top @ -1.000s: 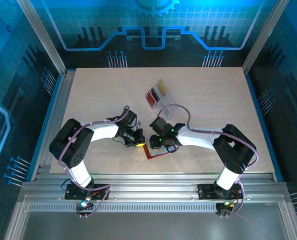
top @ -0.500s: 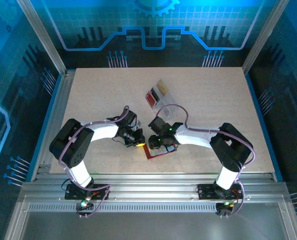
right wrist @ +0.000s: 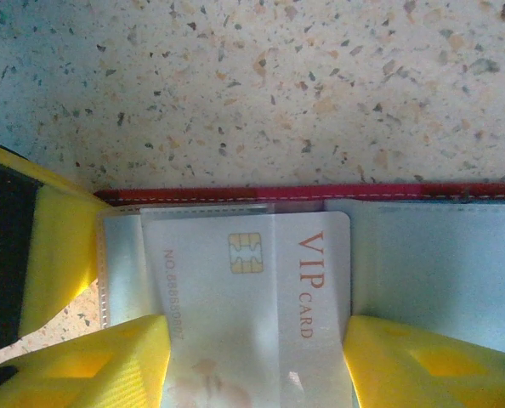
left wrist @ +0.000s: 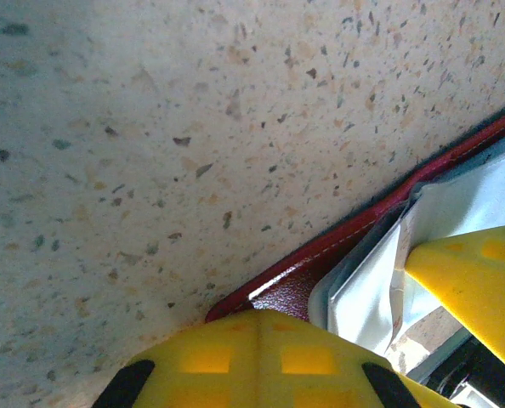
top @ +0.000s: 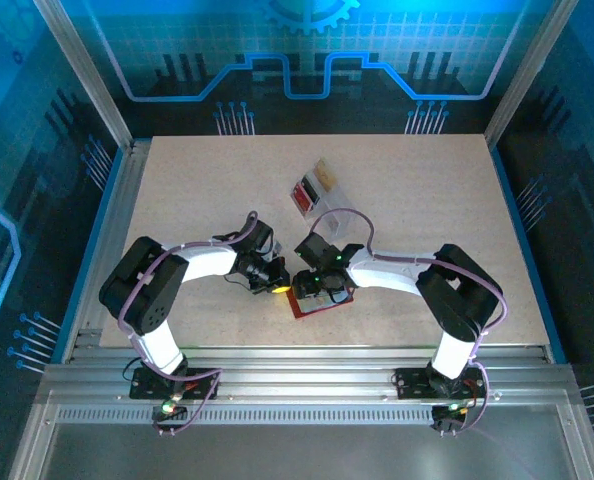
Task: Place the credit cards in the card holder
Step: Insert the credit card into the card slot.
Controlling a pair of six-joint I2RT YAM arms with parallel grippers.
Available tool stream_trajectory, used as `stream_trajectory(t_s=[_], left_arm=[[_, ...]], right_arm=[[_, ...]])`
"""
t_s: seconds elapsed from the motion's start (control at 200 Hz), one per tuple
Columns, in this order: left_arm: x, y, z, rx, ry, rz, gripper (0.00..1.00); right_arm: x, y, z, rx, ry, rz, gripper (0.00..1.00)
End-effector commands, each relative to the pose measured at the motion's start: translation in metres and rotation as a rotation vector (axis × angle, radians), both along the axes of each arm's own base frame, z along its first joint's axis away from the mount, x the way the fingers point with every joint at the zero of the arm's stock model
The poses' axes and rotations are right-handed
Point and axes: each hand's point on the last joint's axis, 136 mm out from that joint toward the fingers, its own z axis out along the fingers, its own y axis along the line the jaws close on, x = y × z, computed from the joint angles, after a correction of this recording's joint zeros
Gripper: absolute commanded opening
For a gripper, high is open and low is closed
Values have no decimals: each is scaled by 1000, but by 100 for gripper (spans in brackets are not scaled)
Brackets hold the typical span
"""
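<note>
We see the left gripper clenched on the edge of the card holder on the counter. The credit card lies lengthwise between the right gripper jaws, pointing at the holder's outer edge; grasped or released, we cannot tell.

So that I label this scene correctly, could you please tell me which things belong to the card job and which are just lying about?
Job:
pale whitish plastic VIP card
open dark red leather-like wallet

Lying about:
clear plastic rectangular box
dark red pieces and small tan block in it
</note>
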Motion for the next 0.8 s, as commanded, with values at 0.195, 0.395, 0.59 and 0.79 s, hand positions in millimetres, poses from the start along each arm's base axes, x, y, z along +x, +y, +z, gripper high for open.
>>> stream_trajectory(t_s=[0.195, 0.395, 0.59, 0.79], left_arm=[[-17, 12, -43, 100, 67, -11, 1], [-17, 12, -44, 98, 70, -12, 1], [-18, 11, -45, 98, 72, -15, 1], [-17, 11, -45, 94, 71, -16, 1]], right_arm=[[-3, -16, -7, -156, -20, 9, 60], [-4, -13, -11, -188, -22, 23, 63], [-7, -11, -7, -114, -9, 20, 66], [-7, -10, 4, -55, -5, 39, 73]])
